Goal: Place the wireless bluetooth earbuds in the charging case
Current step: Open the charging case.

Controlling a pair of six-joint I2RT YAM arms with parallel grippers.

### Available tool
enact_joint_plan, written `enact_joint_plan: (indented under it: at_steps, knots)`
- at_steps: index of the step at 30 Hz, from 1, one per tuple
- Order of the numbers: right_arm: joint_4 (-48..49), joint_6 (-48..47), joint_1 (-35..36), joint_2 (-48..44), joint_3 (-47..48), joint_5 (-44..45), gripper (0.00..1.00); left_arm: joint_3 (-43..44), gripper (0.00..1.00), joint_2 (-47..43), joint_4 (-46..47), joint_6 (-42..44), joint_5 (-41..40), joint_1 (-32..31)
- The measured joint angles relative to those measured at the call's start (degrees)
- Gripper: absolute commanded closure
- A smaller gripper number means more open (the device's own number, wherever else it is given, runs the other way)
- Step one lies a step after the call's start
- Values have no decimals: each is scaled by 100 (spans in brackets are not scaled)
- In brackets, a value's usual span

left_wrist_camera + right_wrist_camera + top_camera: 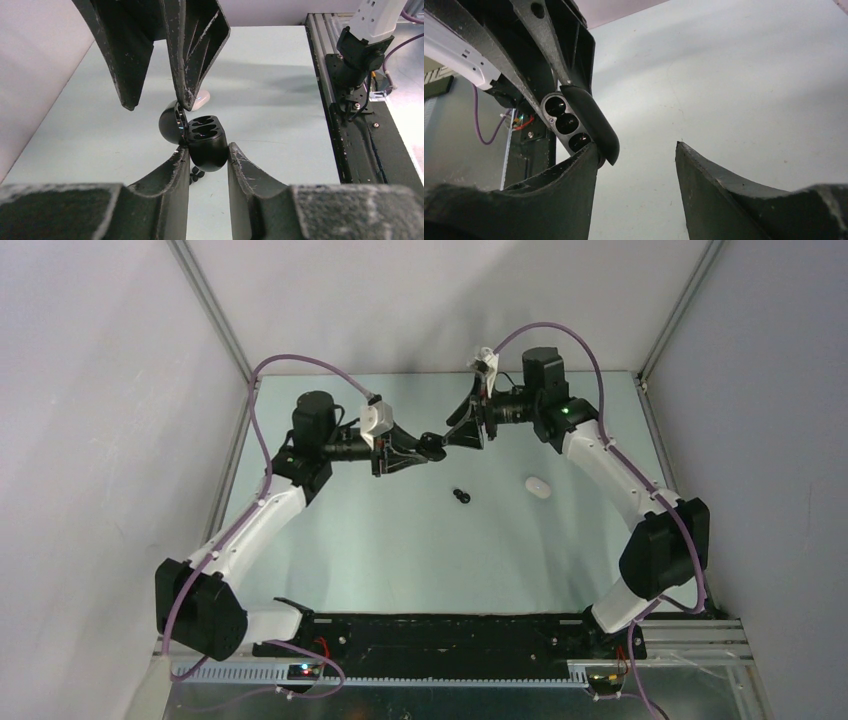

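Left wrist view: the left gripper [206,148] clamps a black charging case [210,137] between its two fingers, holding it in the air above the table [400,560]. The case's lid [169,125] is swung open and its two moulded wells face up. From the opposite side the right gripper [636,147] meets it with jaws standing well apart and nothing between them. One of its fingers [574,190] rests against the edge of the open lid. Two black earbuds [461,496] lie touching each other on the table, just nearer the arm bases than the raised case. A white oval case [538,487] sits on the surface to their right, well apart from them.
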Motion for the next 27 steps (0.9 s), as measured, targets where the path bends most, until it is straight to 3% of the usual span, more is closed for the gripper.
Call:
enact_joint_plan:
  at_steps: [8, 15, 23, 27]
  knots:
    - [299, 286, -13, 0, -149, 7, 40, 0, 100, 0, -20, -42, -11, -9]
    - [326, 238, 9, 0, -188, -28, 48, -68, 100, 0, 76, -313, -79, -7]
    - [317, 109, 90, 0, -275, -125, 47, -142, 100, 0, 289, -660, -144, 0]
    - [282, 22, 109, 0, -278, -138, 56, -149, 100, 0, 372, -763, -184, 7]
